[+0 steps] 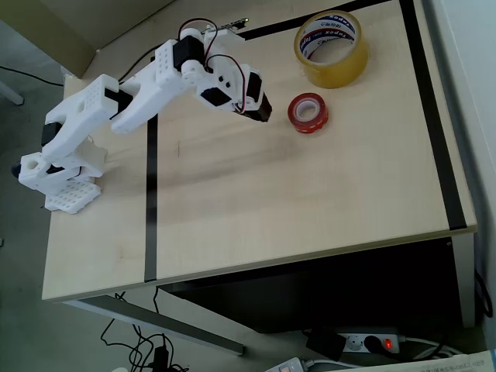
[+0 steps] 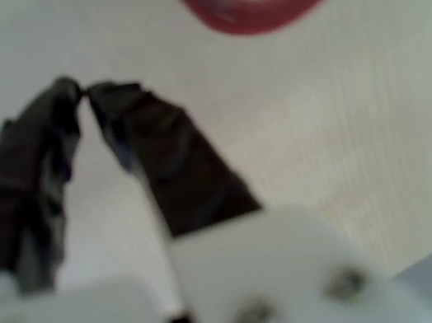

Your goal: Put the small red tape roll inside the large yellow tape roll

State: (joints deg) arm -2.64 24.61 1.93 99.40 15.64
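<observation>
Nearby, small red tape roll (image 1: 308, 112) lying flat, translucent, white core; fingers (image 2: 71, 99) seemingly meeting at tips, gripping nothing.

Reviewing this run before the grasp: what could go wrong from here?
1. The black gripper has its tips touching; unless it opens before advancing, it will likely shove the small translucent red tape roll instead of straddling it.
2. The large amber-yellow tape roll sits close behind; a push could knock the red one against it.
</observation>
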